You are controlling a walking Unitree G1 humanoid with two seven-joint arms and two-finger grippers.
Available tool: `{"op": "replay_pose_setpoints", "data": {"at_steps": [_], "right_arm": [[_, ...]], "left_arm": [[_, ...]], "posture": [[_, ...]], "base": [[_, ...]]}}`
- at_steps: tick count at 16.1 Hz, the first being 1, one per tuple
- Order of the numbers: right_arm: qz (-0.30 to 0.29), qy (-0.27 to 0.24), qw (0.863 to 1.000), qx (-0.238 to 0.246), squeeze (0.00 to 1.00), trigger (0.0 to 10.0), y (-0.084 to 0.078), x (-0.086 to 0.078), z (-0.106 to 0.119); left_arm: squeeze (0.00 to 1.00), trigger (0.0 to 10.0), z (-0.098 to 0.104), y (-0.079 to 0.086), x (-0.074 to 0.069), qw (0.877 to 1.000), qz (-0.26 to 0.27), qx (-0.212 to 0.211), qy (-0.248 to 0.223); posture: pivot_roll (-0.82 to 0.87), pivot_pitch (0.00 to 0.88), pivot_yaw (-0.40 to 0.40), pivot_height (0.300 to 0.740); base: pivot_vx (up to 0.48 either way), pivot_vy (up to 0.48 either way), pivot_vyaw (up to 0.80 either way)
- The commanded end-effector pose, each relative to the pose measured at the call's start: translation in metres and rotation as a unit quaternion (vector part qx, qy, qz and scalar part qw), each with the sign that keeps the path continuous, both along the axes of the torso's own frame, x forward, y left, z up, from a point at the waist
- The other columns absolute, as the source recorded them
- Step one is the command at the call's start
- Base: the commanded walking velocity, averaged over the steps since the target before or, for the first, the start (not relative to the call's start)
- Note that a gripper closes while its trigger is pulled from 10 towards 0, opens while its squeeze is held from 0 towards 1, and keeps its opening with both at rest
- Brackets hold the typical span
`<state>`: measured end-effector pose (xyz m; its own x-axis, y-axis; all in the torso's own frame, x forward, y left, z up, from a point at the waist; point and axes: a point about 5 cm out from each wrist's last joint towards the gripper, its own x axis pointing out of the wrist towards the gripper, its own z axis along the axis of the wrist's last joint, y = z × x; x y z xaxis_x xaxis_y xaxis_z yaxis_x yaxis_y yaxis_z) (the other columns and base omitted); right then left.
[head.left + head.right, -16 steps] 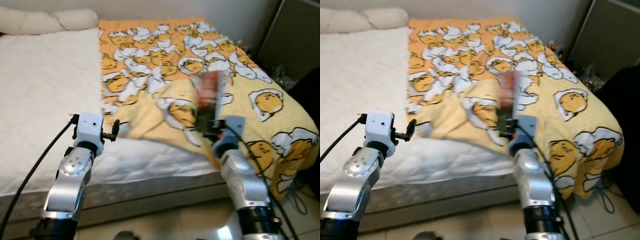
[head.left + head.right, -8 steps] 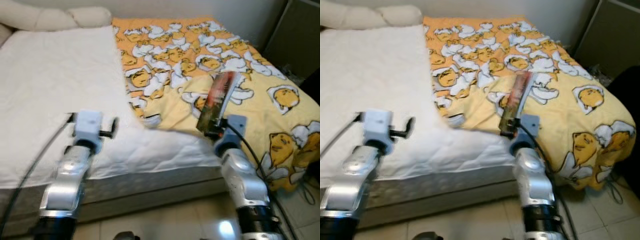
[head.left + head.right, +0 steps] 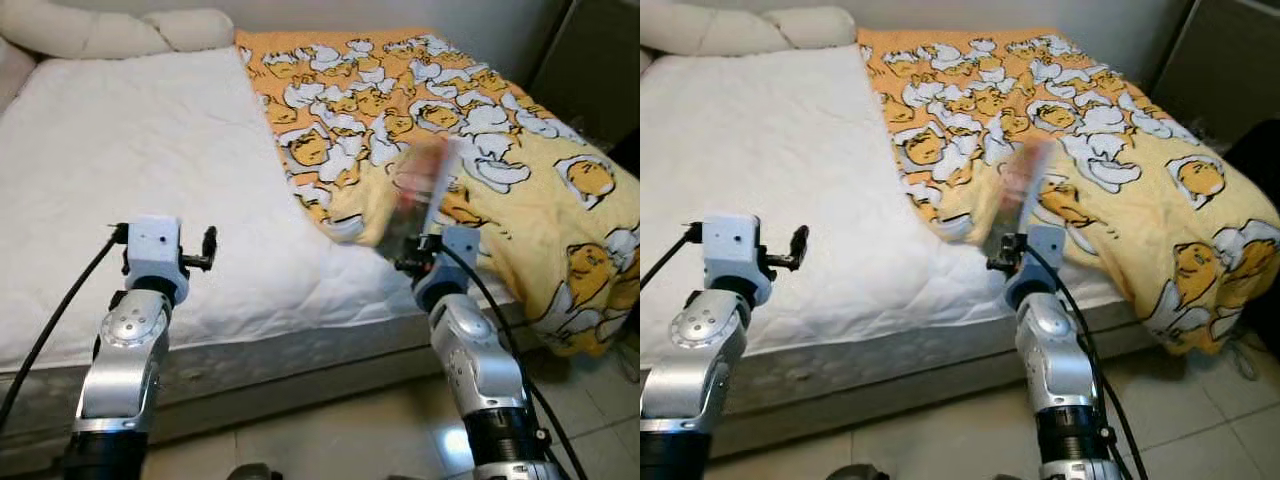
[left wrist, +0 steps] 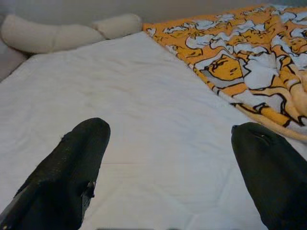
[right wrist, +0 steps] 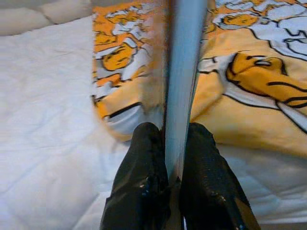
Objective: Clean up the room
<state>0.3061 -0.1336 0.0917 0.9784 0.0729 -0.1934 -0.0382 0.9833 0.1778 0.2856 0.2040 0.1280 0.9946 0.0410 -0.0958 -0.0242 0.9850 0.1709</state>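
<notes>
Clearly early on, the right gripper (image 5: 175,143) pinches a thin book (image 3: 420,195) above the bed (image 3: 130,170), not yet stowed, while the left gripper (image 4: 168,158) hovers with fingers spread.

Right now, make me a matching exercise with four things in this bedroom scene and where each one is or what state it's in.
Things:
1. book
2. left tool
3. yellow blanket
4. pillows

States:
A. open, holding nothing, above the white mattress
B. at the head of the bed
C. clamped in the right tool
D. covering the bed's right side

Pairs: 1-C, 2-A, 3-D, 4-B
</notes>
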Motion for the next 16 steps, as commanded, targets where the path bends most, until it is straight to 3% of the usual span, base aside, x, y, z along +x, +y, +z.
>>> {"op": "replay_pose_setpoints", "data": {"at_steps": [1, 5, 16], "right_arm": [[-0.01, -0.022, 1.0, 0.003, 0.0, 10.0, -0.0057, 0.0027, 0.0095], [-0.01, -0.022, 1.0, 0.004, 0.0, 10.0, -0.0055, 0.003, 0.0095], [-0.008, -0.023, 1.0, 0.003, 0.0, 10.0, -0.0054, 0.004, 0.0101]], "left_arm": [[0.33, 10.0, 0.0012, -0.0068, 0.0018, 1.0, -0.016, -0.004, -0.001], [0.27, 10.0, 0.0012, -0.0061, 0.002, 1.0, -0.02, 0.002, 0.01], [0.26, 10.0, 0.0031, -0.0055, 0.0034, 1.0, -0.017, 0.003, 0.008]], "posture": [[0.04, 0.0, -0.01, 0.74], [0.05, 0.0, -0.01, 0.74], [0.05, 0.0, -0.01, 0.74]], "base": [[0.0, 0.326, 0.0], [0.0, 0.285, 0.0], [0.0, 0.275, 0.0]]}}
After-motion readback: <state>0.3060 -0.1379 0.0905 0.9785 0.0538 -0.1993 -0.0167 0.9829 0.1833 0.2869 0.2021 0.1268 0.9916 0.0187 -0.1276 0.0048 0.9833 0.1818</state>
